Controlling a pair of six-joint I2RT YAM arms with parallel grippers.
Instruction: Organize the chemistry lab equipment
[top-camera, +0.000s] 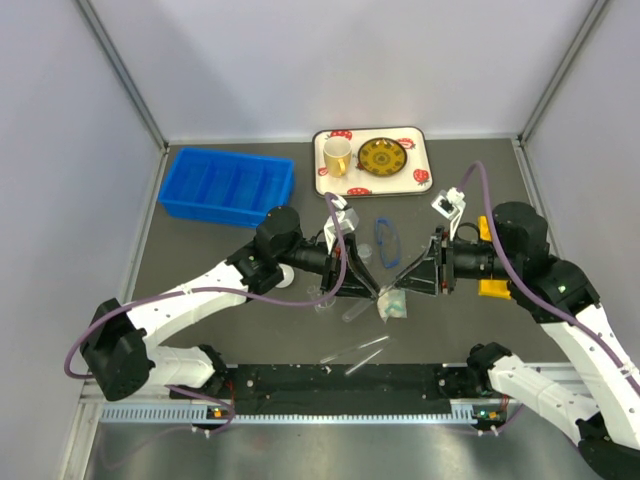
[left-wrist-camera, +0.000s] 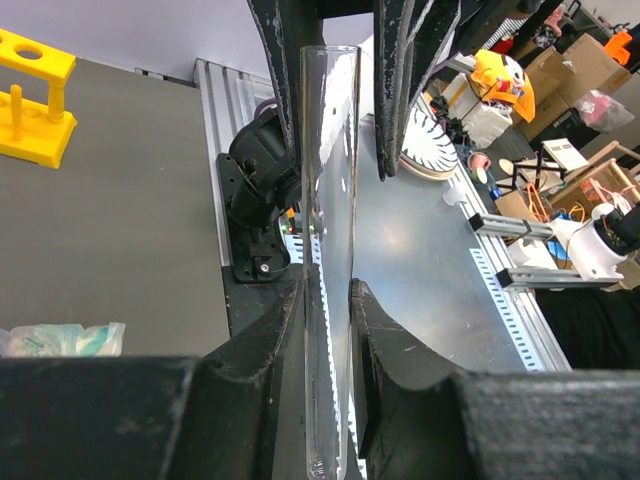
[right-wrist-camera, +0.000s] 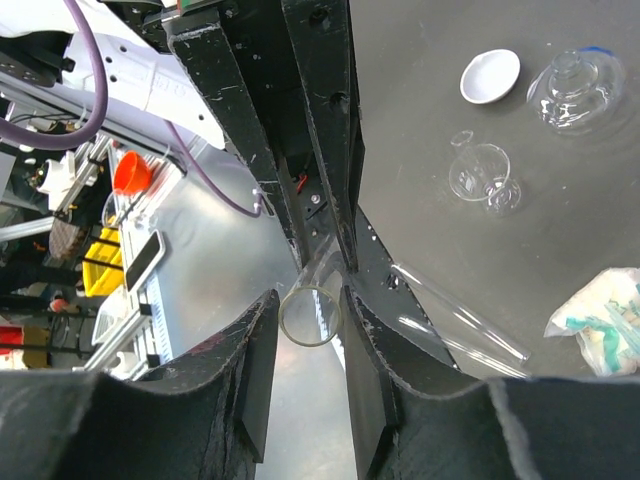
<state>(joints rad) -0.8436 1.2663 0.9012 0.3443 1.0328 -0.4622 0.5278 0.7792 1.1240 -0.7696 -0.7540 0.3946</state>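
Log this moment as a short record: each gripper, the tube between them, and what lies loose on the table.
left gripper: shut on the clear tube
right gripper: jaws on either side of the same tube's end; contact unclear
loose on table: spare tubes, packet, goggles
tray: holds yellow mug and patterned plate
blue bin: rear left

Overhead camera looks down; both wrist cameras closely share one clear tube (left-wrist-camera: 330, 250).
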